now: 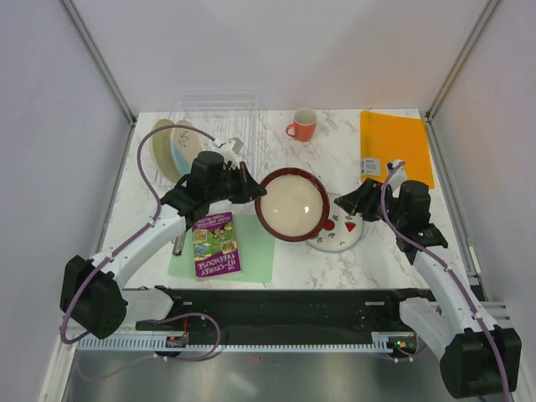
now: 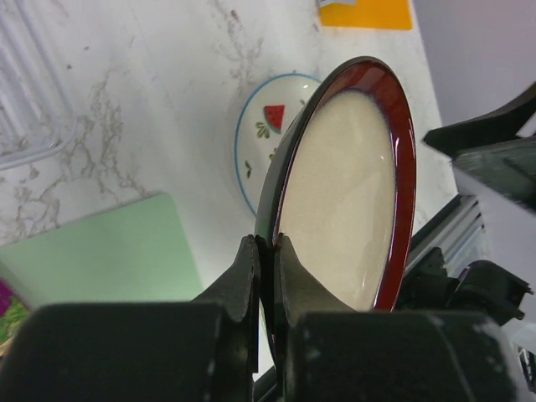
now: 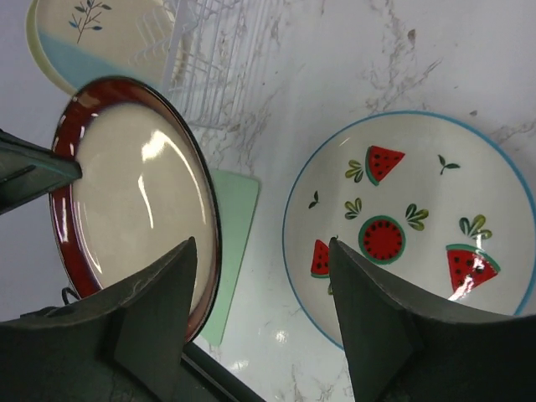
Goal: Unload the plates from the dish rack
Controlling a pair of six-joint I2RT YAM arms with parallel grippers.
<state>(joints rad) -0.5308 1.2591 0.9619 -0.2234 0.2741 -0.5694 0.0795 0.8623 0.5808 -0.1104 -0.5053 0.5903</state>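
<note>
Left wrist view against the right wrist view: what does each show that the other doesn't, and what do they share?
Only the left wrist view: the orange sheet at the top edge, and both fingers of the left gripper shut on the red-rimmed plate at its rim. Only the right wrist view: the blue-and-cream sprig plate, and the right gripper open, holding nothing. Both: the red-rimmed plate held on edge, the watermelon plate flat on the marble table, and the light green mat.

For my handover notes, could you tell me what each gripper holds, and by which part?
The left gripper pinches the red-rimmed plate by its rim. The right gripper is open and holds nothing.
</note>
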